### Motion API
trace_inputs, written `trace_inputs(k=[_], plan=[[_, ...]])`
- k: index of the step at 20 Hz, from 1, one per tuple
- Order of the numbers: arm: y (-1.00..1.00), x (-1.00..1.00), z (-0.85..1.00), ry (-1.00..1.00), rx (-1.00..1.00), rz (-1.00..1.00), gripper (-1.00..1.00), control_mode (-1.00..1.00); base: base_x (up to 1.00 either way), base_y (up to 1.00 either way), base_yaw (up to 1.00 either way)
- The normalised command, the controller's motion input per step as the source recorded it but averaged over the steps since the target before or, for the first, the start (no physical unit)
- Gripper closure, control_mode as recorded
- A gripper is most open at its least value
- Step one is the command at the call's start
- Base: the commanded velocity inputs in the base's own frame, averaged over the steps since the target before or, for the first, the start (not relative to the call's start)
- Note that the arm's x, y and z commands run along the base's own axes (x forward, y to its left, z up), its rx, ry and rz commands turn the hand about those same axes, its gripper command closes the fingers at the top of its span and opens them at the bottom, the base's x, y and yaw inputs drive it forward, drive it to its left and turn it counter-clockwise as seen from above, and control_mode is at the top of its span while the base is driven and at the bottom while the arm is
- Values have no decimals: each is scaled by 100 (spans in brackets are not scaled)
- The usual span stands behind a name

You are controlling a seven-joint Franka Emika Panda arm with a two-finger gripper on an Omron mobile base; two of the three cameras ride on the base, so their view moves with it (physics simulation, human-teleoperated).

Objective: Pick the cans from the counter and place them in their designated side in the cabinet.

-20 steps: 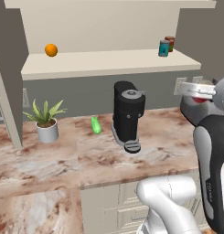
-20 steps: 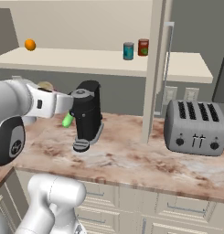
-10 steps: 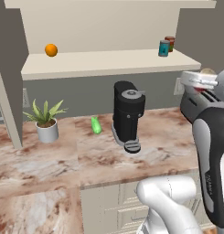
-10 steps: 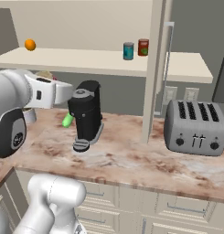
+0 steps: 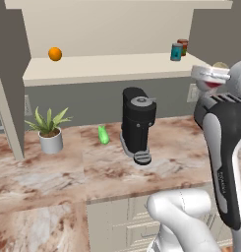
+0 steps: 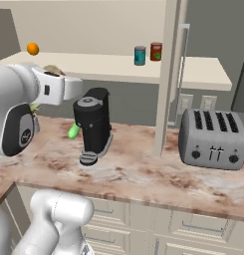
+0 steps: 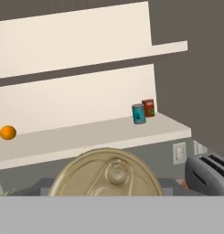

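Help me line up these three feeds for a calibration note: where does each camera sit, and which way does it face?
Left base view: behind-left, facing the counter and coffee maker; arm at right.
Right base view: behind-right, coffee maker and toaster; arm at left.
Hand view: on the hand, facing the cabinet; held can's pale top.
All share the teal can.

can bottom cut off, end effector fingertips seemingly hidden

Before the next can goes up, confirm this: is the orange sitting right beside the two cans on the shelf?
No. The orange sits at the far left of the shelf, while the teal can and dark red can stand together toward the right.
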Motion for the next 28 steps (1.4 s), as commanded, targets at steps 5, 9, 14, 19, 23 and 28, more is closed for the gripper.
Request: trace_inputs(k=[5,9,14,19,23,28], plan=[[0,36,0,-5,0,0,100,-100,0,0,0],[0,34,1,-1,0,0,100,-100,0,0,0],[-2,32,8,0,-1,0,100,-100,0,0,0],[-9,26,12,0,-2,0,100,-100,0,0,0],[-14,23,2,1,-3,0,100,-100,0,0,0],[-14,18,0,0,-5,0,100,-100,0,0,0]])
